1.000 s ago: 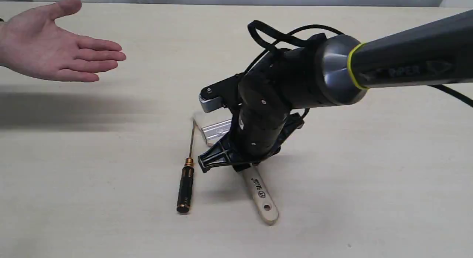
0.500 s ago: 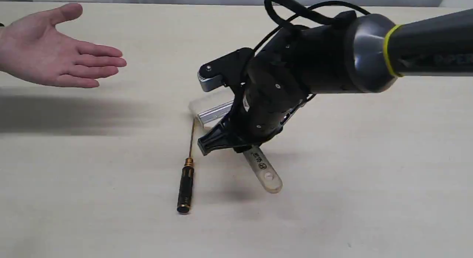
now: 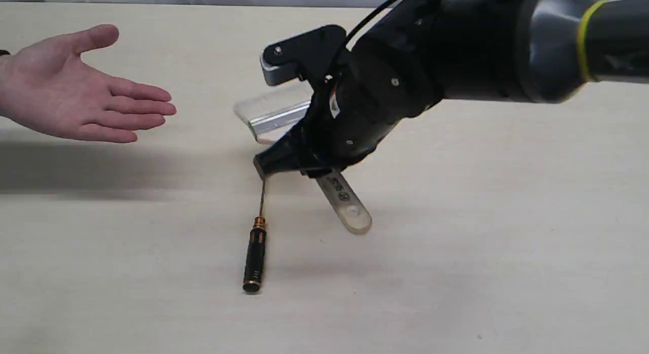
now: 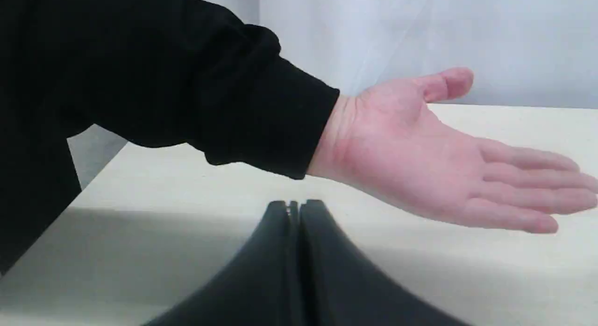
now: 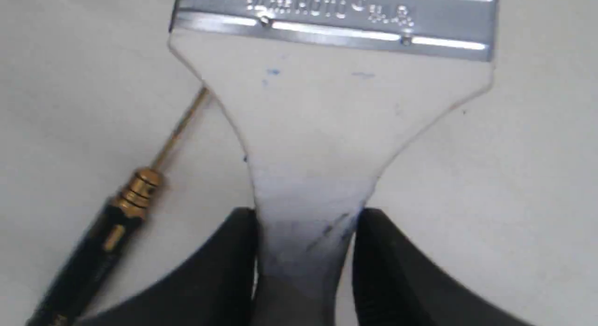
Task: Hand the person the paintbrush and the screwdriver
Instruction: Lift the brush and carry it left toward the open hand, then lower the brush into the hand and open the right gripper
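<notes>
In the exterior view the right arm, a dark grey tube with a yellow-green ring, reaches in from the upper right and bends down toward the centre. Its right gripper [image 3: 289,158] grasps a wide flat paintbrush [image 3: 281,121] with pale bristles, a silver metal ferrule and a light wooden handle. The paintbrush hangs tilted off the pale wood-grain surface [image 3: 456,242], bristles toward the upper left, rounded handle end lower right. The black print near the handle's hole is too small to read. A slim screwdriver [image 3: 254,252] with a black knurled handle, gold collars and a thin bronze shaft lies flat on the surface, below centre, its tip under the gripper. At the left edge a bare hand [image 3: 66,90] hovers over the surface, palm open, fingers pointing right.

The left wrist view shows the left gripper [image 4: 294,207] at the bottom centre – its smooth dark fingers are pressed together with nothing between them. Beyond it is the open palm with a black fabric sleeve [image 4: 210,97].

In the right wrist view the black fingers [image 5: 224,270] clamp the narrow neck of the wooden handle from both sides. Faint blue smudges mark the wood – the ferrule's embossed lettering is too blurred to read. The screwdriver's gold collar shows at the lower left.
</notes>
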Motion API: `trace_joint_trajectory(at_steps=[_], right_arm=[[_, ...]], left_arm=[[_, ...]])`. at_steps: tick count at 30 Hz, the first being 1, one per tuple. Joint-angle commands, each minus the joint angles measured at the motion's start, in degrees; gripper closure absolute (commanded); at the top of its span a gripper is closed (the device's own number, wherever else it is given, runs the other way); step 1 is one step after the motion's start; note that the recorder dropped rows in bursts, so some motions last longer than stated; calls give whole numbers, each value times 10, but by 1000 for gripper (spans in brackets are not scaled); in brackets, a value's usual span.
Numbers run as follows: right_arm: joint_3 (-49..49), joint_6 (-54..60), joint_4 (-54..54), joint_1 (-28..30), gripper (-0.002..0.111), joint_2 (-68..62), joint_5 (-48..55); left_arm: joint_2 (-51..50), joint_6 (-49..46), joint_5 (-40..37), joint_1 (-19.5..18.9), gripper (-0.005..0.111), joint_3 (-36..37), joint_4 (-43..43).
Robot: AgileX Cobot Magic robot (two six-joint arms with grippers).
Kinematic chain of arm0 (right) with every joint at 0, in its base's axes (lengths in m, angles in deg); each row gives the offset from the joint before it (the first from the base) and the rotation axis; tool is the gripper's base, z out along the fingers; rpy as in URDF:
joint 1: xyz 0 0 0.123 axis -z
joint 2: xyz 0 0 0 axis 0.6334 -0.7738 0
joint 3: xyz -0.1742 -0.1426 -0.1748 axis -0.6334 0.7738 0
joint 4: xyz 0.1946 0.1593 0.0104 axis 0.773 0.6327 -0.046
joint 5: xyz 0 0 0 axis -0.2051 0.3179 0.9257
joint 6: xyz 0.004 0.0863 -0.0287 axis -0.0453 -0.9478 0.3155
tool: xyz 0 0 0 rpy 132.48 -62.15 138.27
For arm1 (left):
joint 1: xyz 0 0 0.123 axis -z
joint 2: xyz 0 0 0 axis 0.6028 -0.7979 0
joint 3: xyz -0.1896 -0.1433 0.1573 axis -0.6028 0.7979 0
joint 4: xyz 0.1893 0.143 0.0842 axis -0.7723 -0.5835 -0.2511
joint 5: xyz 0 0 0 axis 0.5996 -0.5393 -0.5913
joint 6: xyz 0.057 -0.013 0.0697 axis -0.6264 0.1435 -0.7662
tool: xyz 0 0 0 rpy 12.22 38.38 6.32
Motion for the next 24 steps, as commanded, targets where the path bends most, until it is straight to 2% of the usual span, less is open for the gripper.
trace_joint_trajectory(at_steps=[1, 5, 15, 24], right_arm=[[-26, 39, 35, 1, 104, 28, -5], [-66, 94, 89, 0, 104, 30, 27], [-119, 154, 155, 0, 104, 27, 1], [-244, 181, 160, -63, 104, -88, 21]], left_arm=[[1, 1, 6, 5, 107, 1, 3], [1, 1, 6, 5, 107, 1, 3], [1, 1, 6, 5, 107, 1, 1], [1, 1, 6, 5, 107, 1, 1]])
